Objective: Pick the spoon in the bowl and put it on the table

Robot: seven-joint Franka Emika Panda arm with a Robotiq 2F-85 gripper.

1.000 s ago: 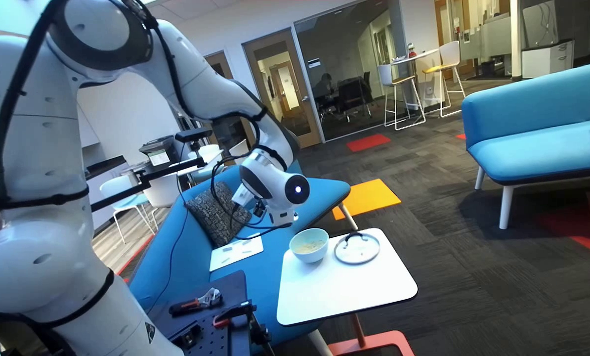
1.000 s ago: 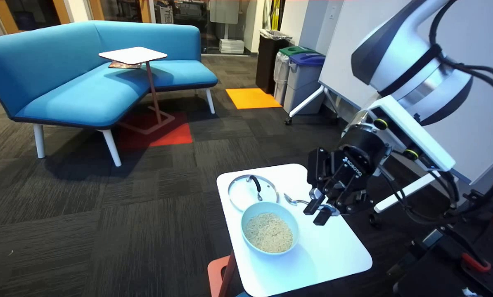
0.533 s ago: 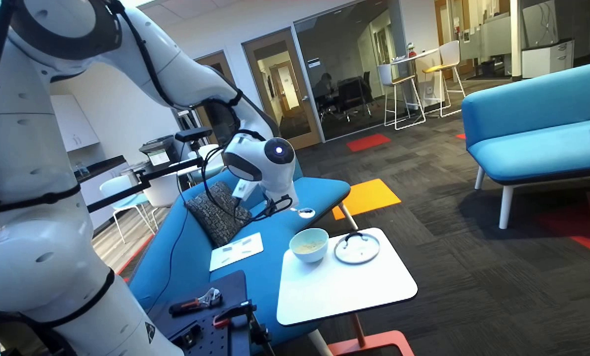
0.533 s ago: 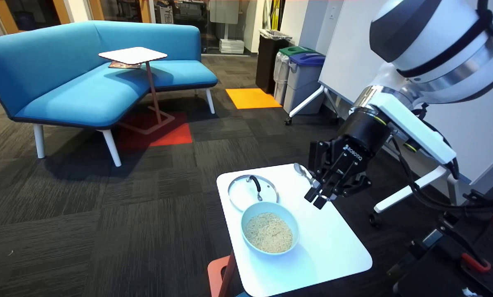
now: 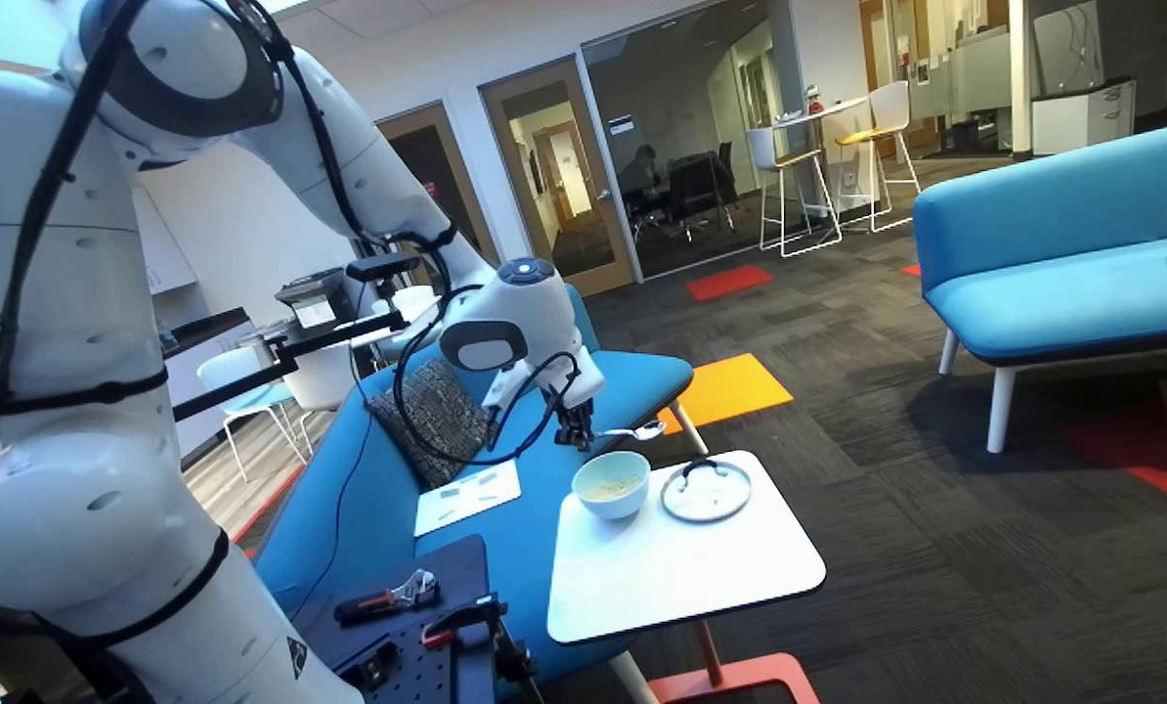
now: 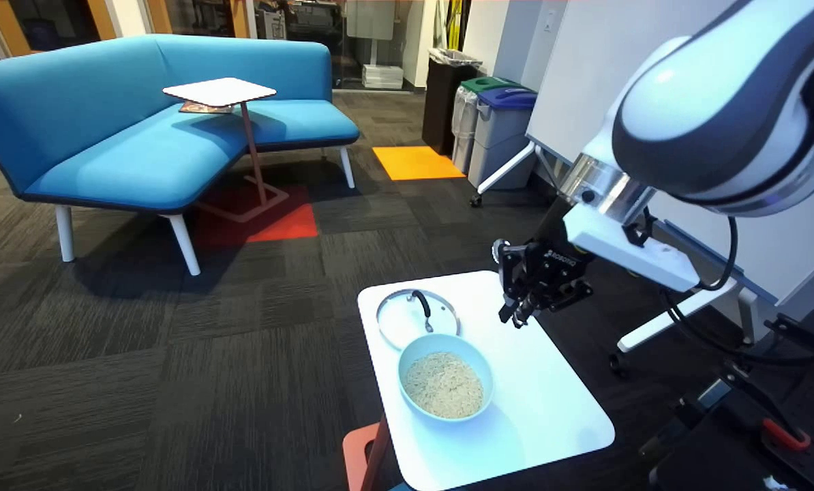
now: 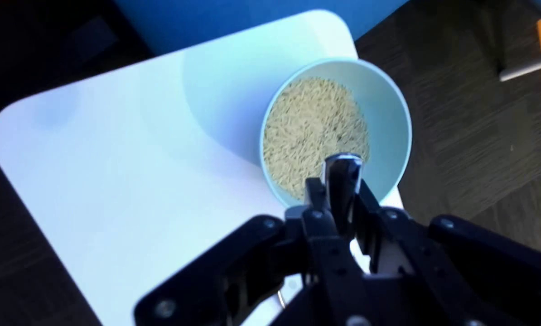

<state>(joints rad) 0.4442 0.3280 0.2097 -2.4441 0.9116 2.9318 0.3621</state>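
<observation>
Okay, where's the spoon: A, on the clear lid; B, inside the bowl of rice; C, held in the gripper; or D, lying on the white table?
C: in the wrist view the gripper pinches the spoon by its handle, and an exterior view shows the scoop end jutting out into the air.

— Where do the exterior views look from?
— Above, slantwise; both take in the white square tabletop (image 6: pixel 550 423) and pale-blue round bowl (image 6: pixel 448 343).
— And the wrist view?
— Nearest, facing down; its exact tilt is hard to judge.
</observation>
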